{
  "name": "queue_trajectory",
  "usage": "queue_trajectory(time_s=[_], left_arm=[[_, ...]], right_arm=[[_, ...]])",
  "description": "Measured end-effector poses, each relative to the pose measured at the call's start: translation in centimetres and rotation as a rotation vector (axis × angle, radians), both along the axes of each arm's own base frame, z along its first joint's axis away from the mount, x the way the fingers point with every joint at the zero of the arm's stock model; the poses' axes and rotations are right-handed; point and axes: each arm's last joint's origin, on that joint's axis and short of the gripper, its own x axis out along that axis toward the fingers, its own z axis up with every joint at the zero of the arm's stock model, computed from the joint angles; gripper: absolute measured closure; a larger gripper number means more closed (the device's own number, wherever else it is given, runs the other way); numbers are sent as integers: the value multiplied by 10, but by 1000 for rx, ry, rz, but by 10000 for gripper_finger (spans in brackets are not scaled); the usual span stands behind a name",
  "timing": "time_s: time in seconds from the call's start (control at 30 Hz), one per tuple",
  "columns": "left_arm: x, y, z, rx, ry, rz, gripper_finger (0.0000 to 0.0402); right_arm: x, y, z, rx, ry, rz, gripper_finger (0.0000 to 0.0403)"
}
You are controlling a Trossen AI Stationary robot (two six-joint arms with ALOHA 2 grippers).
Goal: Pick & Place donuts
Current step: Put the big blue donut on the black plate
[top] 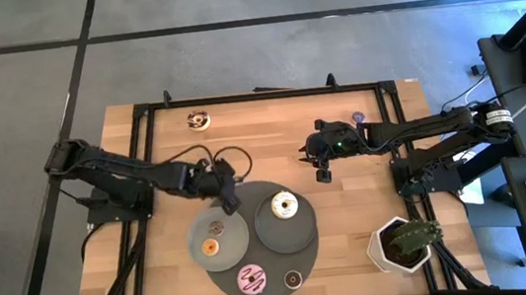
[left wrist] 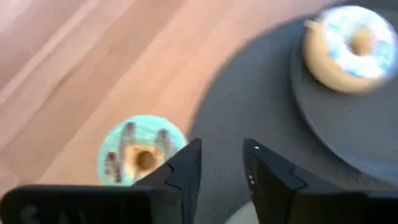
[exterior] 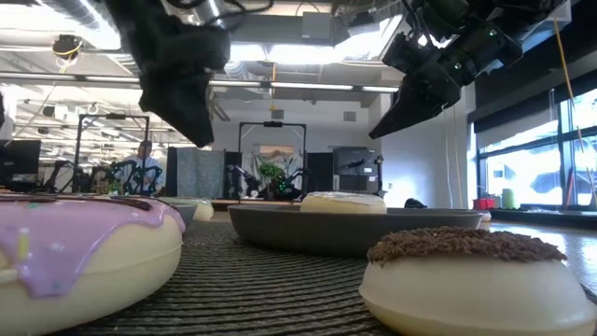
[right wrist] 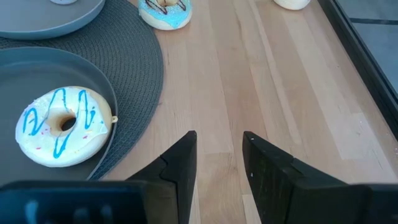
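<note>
I count eight toy ring donuts: white-iced donut (top: 283,205), orange donut (top: 211,246) and brown donut on two grey round plates (top: 253,230), five elsewhere. My left pincer (top: 226,197) and right pincer (top: 325,173) hang parted, empty.

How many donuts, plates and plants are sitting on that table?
Donuts: 8 that I can make out: teal, white-and-blue, pink, dark brown, orange, chocolate-and-white, purple, another brown
Grey plates: 2
Woven mat: 1
Potted plant: 1
Total: 12
</note>
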Motion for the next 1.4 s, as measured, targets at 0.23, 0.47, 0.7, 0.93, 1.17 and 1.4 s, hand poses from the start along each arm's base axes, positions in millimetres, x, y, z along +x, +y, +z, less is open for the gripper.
queue_trajectory(time_s=[0.23,0.47,0.7,0.93,1.17,1.4], left_arm=[[-4,19,-3,-39,34,160,289],[3,22,-18,-28,93,172,292],[12,25,-43,-10,186,197,288],[17,26,-62,-26,244,223,293],[19,26,-65,-37,242,220,288],[20,27,-65,-66,241,217,303]], right_arm=[[0,0,0,0,0,0,271],[0,0,0,4,-3,-4,271],[0,0,0,5,-5,-5,271],[0,0,0,4,-5,-4,271],[0,0,0,2,-5,-3,271],[0,0,0,1,-4,-2,271]])
